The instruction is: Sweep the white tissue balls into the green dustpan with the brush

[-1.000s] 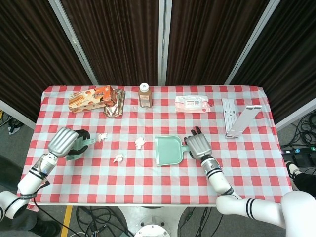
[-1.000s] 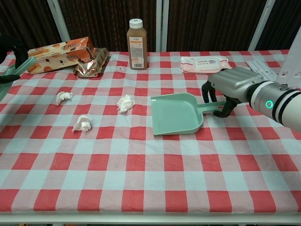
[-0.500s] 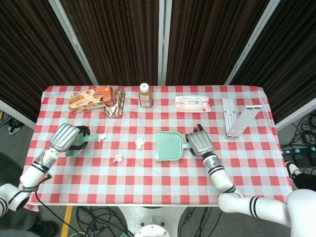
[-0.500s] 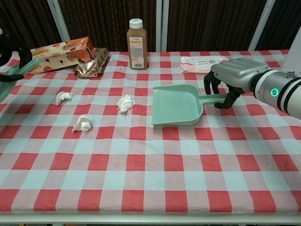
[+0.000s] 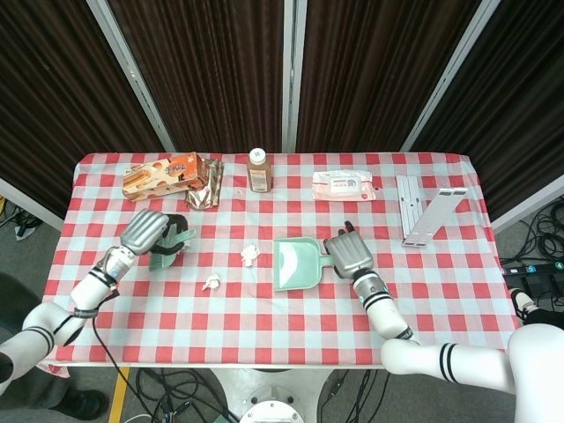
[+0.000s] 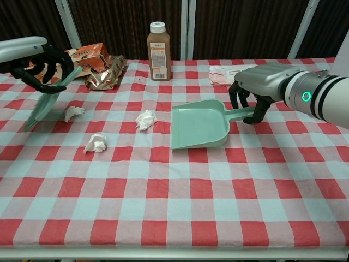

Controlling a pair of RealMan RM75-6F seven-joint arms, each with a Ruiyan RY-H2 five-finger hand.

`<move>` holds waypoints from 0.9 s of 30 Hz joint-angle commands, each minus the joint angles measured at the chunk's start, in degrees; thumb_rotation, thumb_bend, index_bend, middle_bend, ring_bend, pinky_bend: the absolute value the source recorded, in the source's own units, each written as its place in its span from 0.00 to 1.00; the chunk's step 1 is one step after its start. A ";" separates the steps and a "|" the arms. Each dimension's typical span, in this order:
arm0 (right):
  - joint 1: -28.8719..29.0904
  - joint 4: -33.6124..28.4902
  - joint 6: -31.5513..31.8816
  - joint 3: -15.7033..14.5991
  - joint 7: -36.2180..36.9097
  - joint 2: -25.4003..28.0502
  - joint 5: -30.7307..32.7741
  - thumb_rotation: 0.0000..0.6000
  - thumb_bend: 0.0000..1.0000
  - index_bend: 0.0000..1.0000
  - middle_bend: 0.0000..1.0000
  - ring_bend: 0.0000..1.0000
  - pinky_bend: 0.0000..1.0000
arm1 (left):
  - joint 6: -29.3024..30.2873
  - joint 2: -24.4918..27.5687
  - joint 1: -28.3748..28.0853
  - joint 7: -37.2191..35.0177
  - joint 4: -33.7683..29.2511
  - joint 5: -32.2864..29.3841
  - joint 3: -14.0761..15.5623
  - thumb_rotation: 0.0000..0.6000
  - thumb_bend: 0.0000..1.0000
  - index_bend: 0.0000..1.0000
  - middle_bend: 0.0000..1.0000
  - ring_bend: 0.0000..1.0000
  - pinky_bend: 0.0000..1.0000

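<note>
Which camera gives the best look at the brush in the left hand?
The chest view: the brush shows side-on, its bristle end hanging down below the left hand near a tissue ball. In the head view the hand covers most of it; only green parts of the brush show.

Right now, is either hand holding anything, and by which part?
Both are. The left hand holds the green brush at its upper handle end. The right hand grips the green dustpan by its handle.
</note>
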 commanded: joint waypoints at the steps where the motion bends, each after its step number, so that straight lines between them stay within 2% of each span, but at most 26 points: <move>1: 0.61 0.57 0.33 -0.34 0.00 -0.87 0.33 1.00 0.41 0.66 0.59 0.27 0.12 | -0.18 -2.79 -2.50 -3.59 2.76 1.62 0.73 1.00 0.51 0.58 0.60 0.62 0.88; 14: 1.98 3.36 -0.11 -0.92 2.27 -3.50 0.17 1.00 0.41 0.66 0.59 0.27 0.12 | 0.57 -6.35 -6.18 -11.08 4.22 3.07 2.10 1.00 0.51 0.58 0.60 0.60 0.88; 22: 1.96 5.59 -1.97 -1.13 6.03 -4.15 -1.76 1.00 0.43 0.66 0.59 0.27 0.12 | 4.81 -4.63 -7.05 -17.73 -1.49 3.22 1.55 1.00 0.51 0.58 0.60 0.60 0.88; 27: 2.13 6.83 -2.96 -1.24 7.91 -4.48 -3.40 1.00 0.43 0.66 0.59 0.27 0.12 | 7.17 -1.81 -5.98 -14.99 -3.86 1.85 0.43 1.00 0.51 0.58 0.60 0.60 0.88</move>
